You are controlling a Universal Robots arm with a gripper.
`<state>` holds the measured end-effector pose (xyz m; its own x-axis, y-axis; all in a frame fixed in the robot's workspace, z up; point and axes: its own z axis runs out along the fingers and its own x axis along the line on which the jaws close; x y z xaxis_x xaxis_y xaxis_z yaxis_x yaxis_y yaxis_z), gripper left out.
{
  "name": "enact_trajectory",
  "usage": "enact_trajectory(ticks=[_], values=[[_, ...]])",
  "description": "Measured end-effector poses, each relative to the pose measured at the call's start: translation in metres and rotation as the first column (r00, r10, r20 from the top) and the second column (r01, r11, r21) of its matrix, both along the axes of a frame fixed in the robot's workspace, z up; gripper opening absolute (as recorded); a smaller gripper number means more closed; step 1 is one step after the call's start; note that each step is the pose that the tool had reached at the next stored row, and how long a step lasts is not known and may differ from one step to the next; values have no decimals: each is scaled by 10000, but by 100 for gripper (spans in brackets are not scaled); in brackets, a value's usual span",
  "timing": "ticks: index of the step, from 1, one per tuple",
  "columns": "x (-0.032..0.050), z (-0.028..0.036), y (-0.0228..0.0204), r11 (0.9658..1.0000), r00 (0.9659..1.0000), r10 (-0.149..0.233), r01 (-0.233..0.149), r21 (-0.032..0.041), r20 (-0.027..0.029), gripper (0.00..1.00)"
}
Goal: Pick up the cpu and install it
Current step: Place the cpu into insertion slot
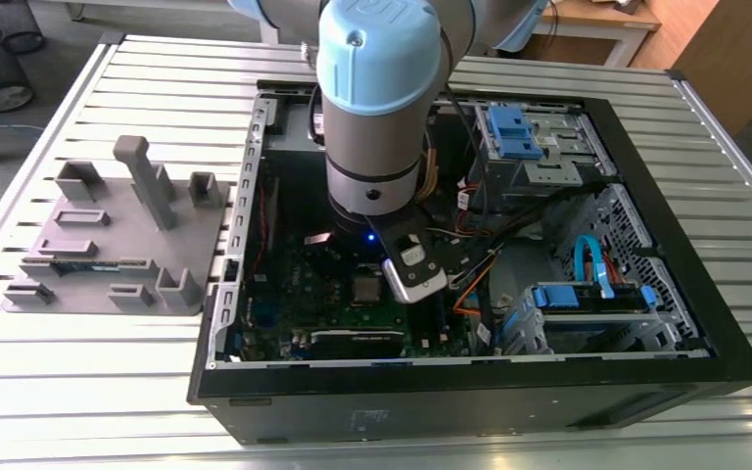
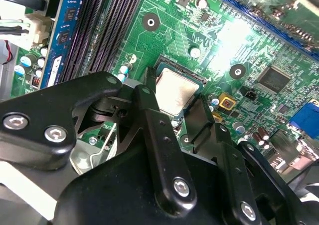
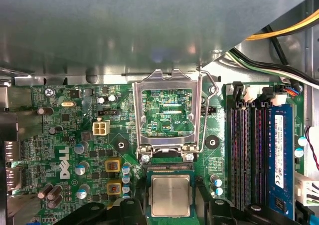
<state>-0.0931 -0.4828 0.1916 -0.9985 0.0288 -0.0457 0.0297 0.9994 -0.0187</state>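
The cpu (image 3: 170, 195), a small square chip with a dull silvery top, lies flat in the socket of the green circuit board (image 3: 75, 135). In both wrist views my gripper (image 3: 170, 207) straddles it. One black finger (image 2: 149, 93) is against one edge of the cpu (image 2: 175, 90) and the other finger (image 2: 202, 115) is against the opposite edge, so the gripper (image 2: 174, 100) looks shut on the chip. The socket's metal frame (image 3: 167, 110) stands flipped open beside the chip. In the exterior view the arm (image 1: 376, 117) reaches down into the open computer case (image 1: 481, 294).
Dark memory slots (image 3: 244, 155) and a blue module (image 3: 279, 150) run along one side of the socket. Cables (image 1: 481, 255) and drive cages (image 1: 533, 147) fill the case's right side in the exterior view. A grey block tray (image 1: 115, 235) sits on the slatted table, left of the case.
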Motion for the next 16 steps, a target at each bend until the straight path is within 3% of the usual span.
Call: enact_trajectory(ticks=[16], values=[[0,-28,0,10000,10000,0,0,1,1,47]])
